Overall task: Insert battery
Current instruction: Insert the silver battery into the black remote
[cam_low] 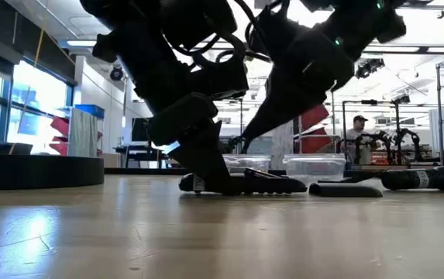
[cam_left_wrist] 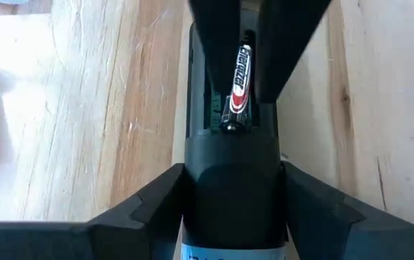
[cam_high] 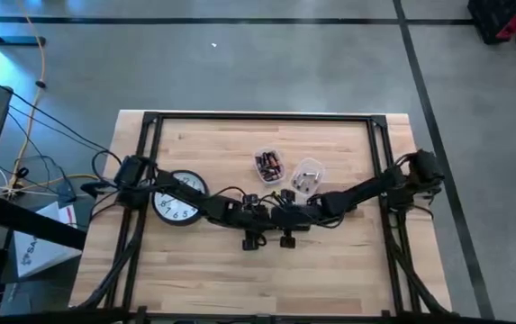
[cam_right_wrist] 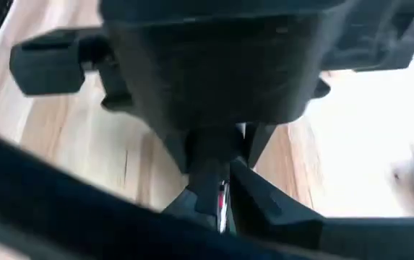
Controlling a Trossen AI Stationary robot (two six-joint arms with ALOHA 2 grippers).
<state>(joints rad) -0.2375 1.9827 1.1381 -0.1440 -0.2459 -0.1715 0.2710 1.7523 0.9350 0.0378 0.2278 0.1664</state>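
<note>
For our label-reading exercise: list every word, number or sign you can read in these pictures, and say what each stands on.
Clock: numerals ring the white dial, too small to read.
Battery: white lettering along its red and black body, too blurred to read.
Black device under the battery: a blue-white label at its near end, cut off and unreadable.
White box on the floor: large dark letters, partly readable as "SA".
Nothing else carries readable text.

Both arms reach inward and meet low over the middle of the desk [cam_high: 348, 270]. The left gripper [cam_high: 256, 214] clamps a black device, jaws on either side of it. The right gripper [cam_high: 286, 216] faces it, jaws pinching a battery [cam_left_wrist: 238, 87] over the device.
</note>
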